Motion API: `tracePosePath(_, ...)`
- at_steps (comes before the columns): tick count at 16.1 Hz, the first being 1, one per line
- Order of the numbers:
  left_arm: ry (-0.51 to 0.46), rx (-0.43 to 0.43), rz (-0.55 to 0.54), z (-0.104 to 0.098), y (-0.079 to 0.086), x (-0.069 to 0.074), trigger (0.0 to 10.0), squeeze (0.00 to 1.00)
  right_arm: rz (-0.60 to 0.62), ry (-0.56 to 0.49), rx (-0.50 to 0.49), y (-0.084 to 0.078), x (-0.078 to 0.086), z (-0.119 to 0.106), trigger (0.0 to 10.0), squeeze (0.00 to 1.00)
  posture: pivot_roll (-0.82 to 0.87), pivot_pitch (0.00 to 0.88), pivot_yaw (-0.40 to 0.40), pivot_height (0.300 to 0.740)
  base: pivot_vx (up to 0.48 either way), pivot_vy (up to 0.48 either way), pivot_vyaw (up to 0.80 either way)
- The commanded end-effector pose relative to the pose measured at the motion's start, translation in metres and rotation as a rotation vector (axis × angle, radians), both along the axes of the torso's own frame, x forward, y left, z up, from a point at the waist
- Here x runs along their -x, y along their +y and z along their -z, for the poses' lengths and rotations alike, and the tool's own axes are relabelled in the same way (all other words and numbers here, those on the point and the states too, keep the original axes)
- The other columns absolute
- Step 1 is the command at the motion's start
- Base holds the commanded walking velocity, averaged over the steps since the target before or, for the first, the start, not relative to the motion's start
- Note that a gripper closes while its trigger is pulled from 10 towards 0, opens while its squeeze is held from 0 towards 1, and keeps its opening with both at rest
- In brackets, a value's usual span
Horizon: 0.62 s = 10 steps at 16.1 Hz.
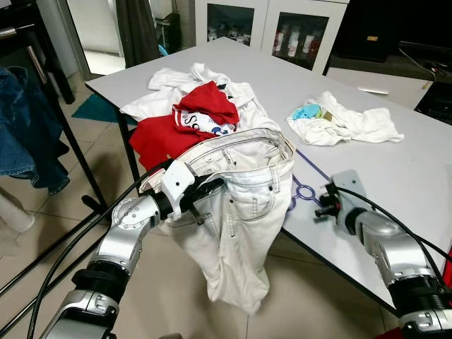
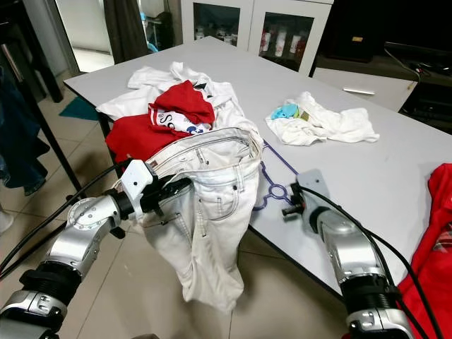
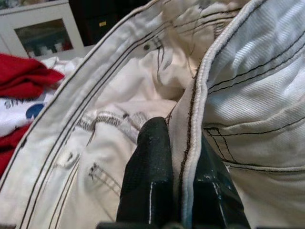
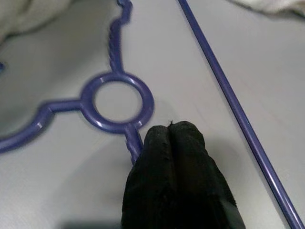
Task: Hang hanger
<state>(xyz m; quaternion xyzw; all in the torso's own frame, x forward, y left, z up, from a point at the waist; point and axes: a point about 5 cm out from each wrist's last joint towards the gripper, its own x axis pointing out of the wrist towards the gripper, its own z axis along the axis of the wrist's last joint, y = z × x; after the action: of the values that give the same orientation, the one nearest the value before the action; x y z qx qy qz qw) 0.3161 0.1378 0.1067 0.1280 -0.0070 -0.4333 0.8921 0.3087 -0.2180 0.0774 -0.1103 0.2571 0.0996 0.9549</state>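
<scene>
Grey table (image 1: 395, 169): fills the scene from 12 to 3 o'clock, its near edge running diagonally toward the robot.

Heap of red and white clothes (image 1: 191, 113): on the table at 11 o'clock; a smaller white bundle (image 1: 346, 123) lies well apart at 1 o'clock.

White jeans (image 1: 236, 212): centre of the scene, waistband resting at the table edge, legs hanging off toward the floor.

Left gripper (image 3: 178, 191): at 9 o'clock of the jeans, its two black fingers clamped on the waistband seam, fabric pinched between them.

Purple hanger (image 4: 116, 102): flat on the table, partly under the jeans; its ring and twisted neck protrude at the jeans' 3 o'clock side, and one long bar runs away toward 4 o'clock.

Right gripper (image 4: 174, 143): fingers pressed together, tips touching the hanger's neck just below the ring; whether they actually grip it cannot be told. The hanger lies directly ahead of this gripper, toward 9 o'clock, so the right arm is the nearer one.
</scene>
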Motion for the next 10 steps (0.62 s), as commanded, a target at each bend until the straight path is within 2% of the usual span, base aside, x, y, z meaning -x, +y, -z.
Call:
tracePosePath(1,-0.059,0.005,-0.008,-0.014,0.001,-0.007,0.0,0.0,-0.009,0.008,0.001,0.001,-0.001,0.001,10.0,0.0,0.0,0.0,-0.057,0.74,0.0,0.0,0.0)
tracePosePath(3,-0.072,0.001,-0.011,-0.016,0.002,-0.01,0.0,0.0,-0.036,0.048,-0.001,0.002,0.005,0.008,10.0,0.0,-0.01,0.0,-0.055,0.74,0.0,0.0,0.0)
tracePosePath(5,-0.083,-0.013,-0.008,-0.017,0.003,-0.01,0.0,0.0,-0.061,0.09,-0.001,-0.003,0.013,0.014,10.0,0.0,-0.01,0.0,-0.053,0.74,0.0,0.0,0.0)
tracePosePath(10,-0.132,-0.029,-0.04,-0.033,0.015,-0.022,0.0,0.0,-0.066,0.125,0.005,-0.019,0.027,0.018,10.0,0.0,-0.02,0.0,-0.043,0.74,0.0,0.0,0.0)
